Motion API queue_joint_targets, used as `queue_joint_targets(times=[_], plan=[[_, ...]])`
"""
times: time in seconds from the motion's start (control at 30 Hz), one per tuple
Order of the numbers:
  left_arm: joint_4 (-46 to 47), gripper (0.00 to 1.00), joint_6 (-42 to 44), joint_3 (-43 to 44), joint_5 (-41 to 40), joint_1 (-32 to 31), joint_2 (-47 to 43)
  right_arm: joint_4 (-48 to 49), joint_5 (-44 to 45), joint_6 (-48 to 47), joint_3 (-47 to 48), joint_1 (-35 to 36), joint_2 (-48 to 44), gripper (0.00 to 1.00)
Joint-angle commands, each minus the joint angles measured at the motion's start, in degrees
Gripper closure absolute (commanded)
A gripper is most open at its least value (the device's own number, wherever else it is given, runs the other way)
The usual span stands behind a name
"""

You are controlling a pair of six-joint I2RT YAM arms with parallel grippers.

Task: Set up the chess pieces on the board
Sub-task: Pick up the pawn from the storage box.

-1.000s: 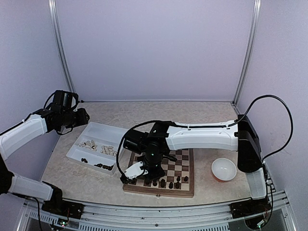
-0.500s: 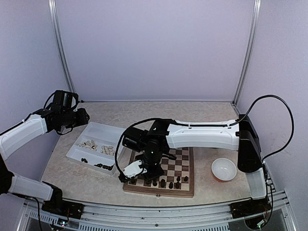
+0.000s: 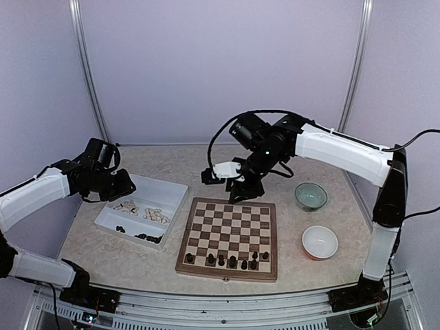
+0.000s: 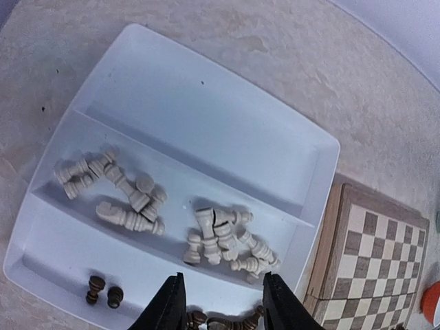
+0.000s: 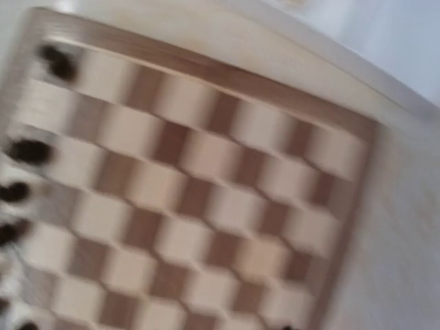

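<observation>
**Left pincer [image 4: 220, 308] open over tray [image 4: 206, 117]; right pincer [image 3: 210, 175] state unclear, off the far edge of the board [image 3: 230, 234]**

Left pincer: fingers [image 4: 168, 306] apart with a clear gap and nothing between them. No contact visible with anything. It hangs over the near compartment of the white tray. Right under the gap, at the bottom edge of the wrist view, sit a few loose dark pieces [image 4: 206, 320], partly cut off. A dark pair [image 4: 102, 292] stands further left in the same compartment. The middle compartment has the cream pieces [image 4: 220, 240] in two loose heaps, mostly lying on their sides.

Right pincer: up off the desk [image 3: 137, 258], just past the board's far edge, near the middle of that edge. The right wrist view is blurred and doesn't show the fingers at all. Cannot tell its state, or whether it carries a piece.

Board: flat on the desk, just right of the tray and left of the bowls. Dark chessmen [image 3: 234, 261], roughly seven, stand upright along the near edge, most in the nearest row, a couple one row in at the right end. In the right wrist view they are only dark blobs along the left side of the checks.

Bowls: green bowl [image 3: 311, 196] sits off the board's far-right corner. White bowl [image 3: 320, 242] sits nearer, to the right of the board. Both are apart from the board.
</observation>
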Motion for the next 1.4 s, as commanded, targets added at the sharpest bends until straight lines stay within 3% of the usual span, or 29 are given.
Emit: queue_joint_targets(times=[0.0, 0.13, 0.37, 0.77, 1.0, 1.17, 1.37], plan=[[-8.4, 0.60, -9.7, -1.2, -4.0, -7.3, 1.1, 5.7, -4.6, 1.7, -8.7, -6.6, -10.0, 0.60], [-12.1, 0.58, -13.4, -2.7, -6.3, -8.4, 4.6, 9.1, -7.5, 1.5, -16.0, -10.9, -15.2, 0.57], [-16.6, 0.58, -16.4, -3.3, -12.0, -8.2, 11.1, 10.2, -12.1, 2.3, -20.8, -11.6, -17.1, 0.56], [-16.9, 0.60, -12.7, -0.9, -17.0, -5.3, 13.7, 11.4, -16.8, 2.8, -23.5, -11.6, -16.9, 0.55], [-12.1, 0.65, -7.7, -2.2, -13.4, 0.4, 14.5, 11.4, -16.5, 2.7, -24.1, -11.6, -16.5, 0.54], [-9.8, 0.73, -6.0, -2.9, -11.4, 0.9, 16.3, 11.4, -16.1, 2.6, -24.1, -11.7, -16.0, 0.55], [-8.8, 0.74, -5.5, -3.9, -9.4, 0.9, 17.7, 11.2, -16.0, 2.6, -23.7, -11.6, -15.0, 0.55]])
